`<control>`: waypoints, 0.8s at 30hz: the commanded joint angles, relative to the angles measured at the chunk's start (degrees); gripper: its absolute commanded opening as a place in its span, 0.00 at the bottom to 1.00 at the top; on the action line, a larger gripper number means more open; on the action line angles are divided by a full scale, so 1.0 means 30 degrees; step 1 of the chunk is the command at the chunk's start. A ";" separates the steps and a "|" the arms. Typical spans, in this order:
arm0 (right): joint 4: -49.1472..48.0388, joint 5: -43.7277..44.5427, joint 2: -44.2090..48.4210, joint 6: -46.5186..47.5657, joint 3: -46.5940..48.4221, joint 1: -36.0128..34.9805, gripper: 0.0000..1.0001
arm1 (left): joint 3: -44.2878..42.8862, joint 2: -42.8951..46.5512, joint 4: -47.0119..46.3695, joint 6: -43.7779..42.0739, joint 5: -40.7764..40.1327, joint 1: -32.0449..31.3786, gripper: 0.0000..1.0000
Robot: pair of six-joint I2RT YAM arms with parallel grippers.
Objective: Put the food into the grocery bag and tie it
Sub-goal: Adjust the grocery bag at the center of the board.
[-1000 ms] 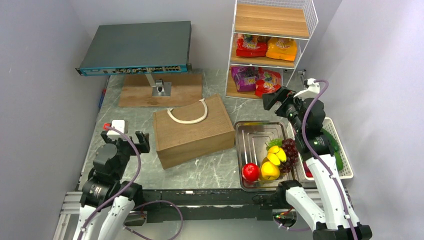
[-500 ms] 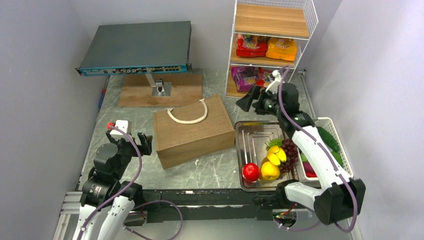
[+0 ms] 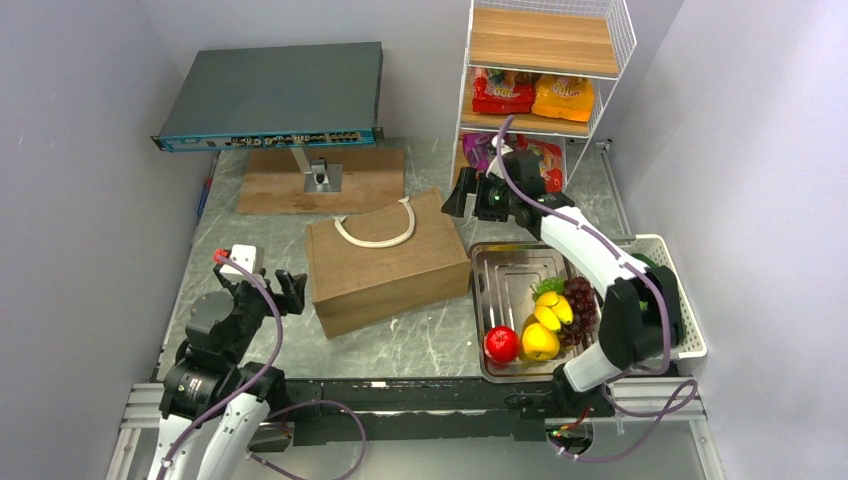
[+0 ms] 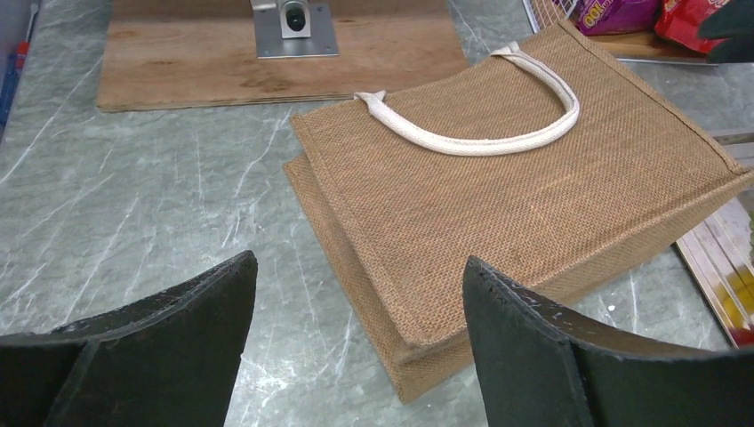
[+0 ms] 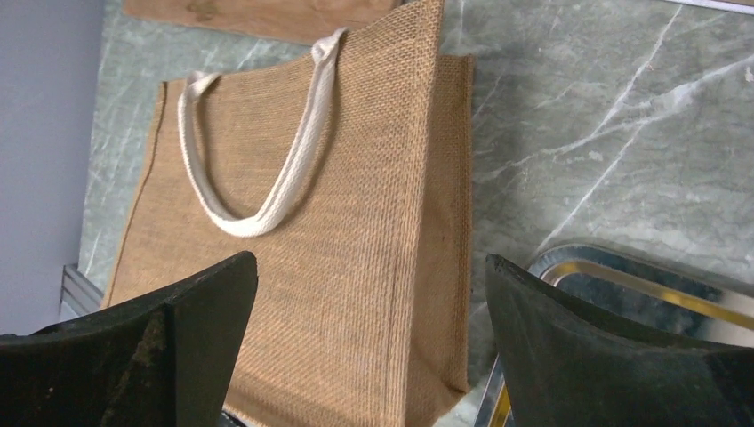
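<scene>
Brown, seemingly jute bag (image 4: 533,213), cream handle (image 4: 471,147)

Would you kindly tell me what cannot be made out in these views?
- Grocery bag interior: every view, its own side covers it.
- White basket contents: top view, right arm covers most.
- Lower-shelf packets: top view, partly behind that arm.
- Upper-shelf packet lettering: top view, too small.

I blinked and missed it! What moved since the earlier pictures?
The right gripper swung left, from in front of the lower shelf to beside the grocery bag's far right corner, open and empty. The left gripper barely shifted; bag, tray and fruit stayed put.
</scene>
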State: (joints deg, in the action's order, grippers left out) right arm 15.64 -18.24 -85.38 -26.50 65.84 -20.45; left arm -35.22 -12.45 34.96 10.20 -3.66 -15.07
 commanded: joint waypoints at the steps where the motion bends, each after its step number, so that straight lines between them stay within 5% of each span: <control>1: 0.0082 0.0318 -0.1668 0.0601 0.1883 -0.0259 0.98 | 0.0164 0.0527 -0.0679 -0.0139 0.0221 0.0102 0.87; 16: -0.0154 -0.0319 -0.5715 0.0804 0.3383 -0.1080 0.60 | 0.0285 0.0950 -0.0813 -0.0145 0.0349 0.0102 0.89; 24: 0.0101 0.0034 -0.4845 0.0939 0.3044 -0.1641 0.08 | 0.0314 0.0871 -0.0828 -0.0121 0.0380 0.0105 0.88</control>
State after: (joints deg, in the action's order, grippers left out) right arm 16.34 -18.44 -103.04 -24.40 73.49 -24.40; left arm -34.50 -9.96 34.72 10.17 -3.25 -15.07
